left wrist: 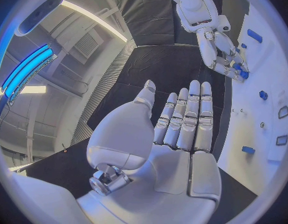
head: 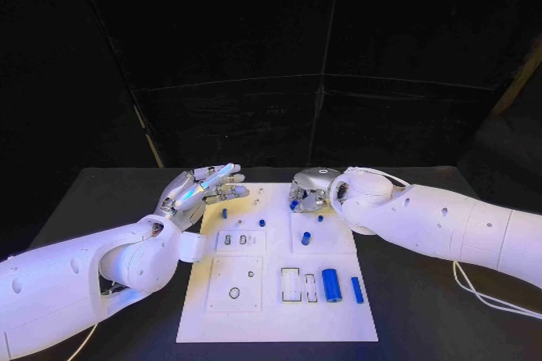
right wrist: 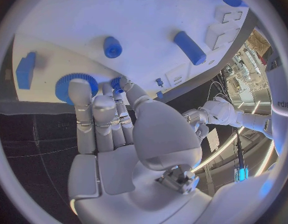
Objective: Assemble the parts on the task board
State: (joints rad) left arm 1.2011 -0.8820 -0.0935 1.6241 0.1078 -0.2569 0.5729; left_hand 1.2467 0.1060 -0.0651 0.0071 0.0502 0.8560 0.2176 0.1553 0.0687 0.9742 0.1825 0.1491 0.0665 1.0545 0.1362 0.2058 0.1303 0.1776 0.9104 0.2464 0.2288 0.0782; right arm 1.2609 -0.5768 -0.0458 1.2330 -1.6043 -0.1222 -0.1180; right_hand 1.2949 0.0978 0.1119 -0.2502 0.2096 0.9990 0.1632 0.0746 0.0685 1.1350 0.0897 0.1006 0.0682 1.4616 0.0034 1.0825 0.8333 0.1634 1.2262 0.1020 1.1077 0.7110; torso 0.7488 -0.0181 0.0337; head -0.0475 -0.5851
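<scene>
Right hand fingertips touch a blue gear near the task board far edge, grip unclear; left hand hovers spread, empty, at its far-left corner.

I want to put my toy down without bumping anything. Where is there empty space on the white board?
The near end of the task board looks bare, below the big blue cylinder and the cutouts. The far end is crowded: the right hand reaches down over small blue parts there, and the left hand hovers open at the far-left corner.
</scene>
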